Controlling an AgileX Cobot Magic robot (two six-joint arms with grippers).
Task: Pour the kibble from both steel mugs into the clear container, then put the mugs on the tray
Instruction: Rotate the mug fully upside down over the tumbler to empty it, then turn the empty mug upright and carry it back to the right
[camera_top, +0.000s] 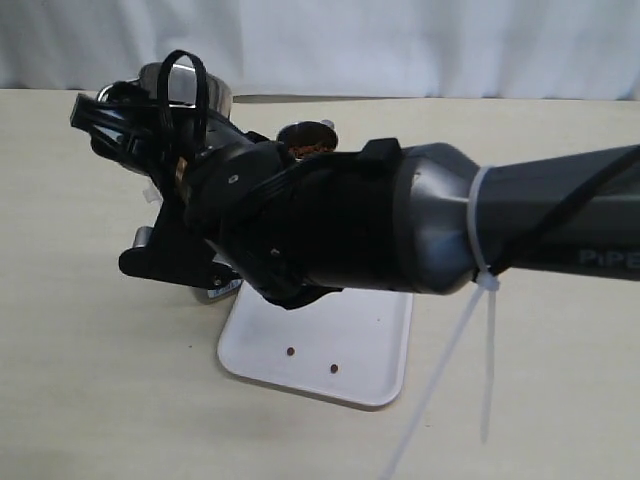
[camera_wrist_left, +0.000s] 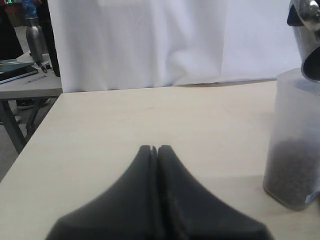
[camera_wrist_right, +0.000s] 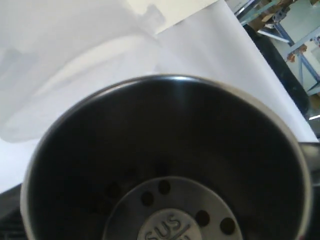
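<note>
Steel mug (camera_wrist_right: 165, 150) tipped over clear container (camera_wrist_left: 295, 145), nearly empty; pour finishing. Right gripper (camera_top: 150, 112) clamps it wide; left gripper (camera_wrist_left: 154, 150) closed, empty. Next: level mug, carry to tray (camera_top: 350, 350).

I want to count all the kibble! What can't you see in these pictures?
- Exterior view: the right arm hides the container, most of the mug and part of the tray.
- Left wrist view: the picture's edge cuts off the mug and the container's side.
- Right wrist view: the mug fills the picture and its bottom is cut off, so leftover kibble can't be counted.
</note>
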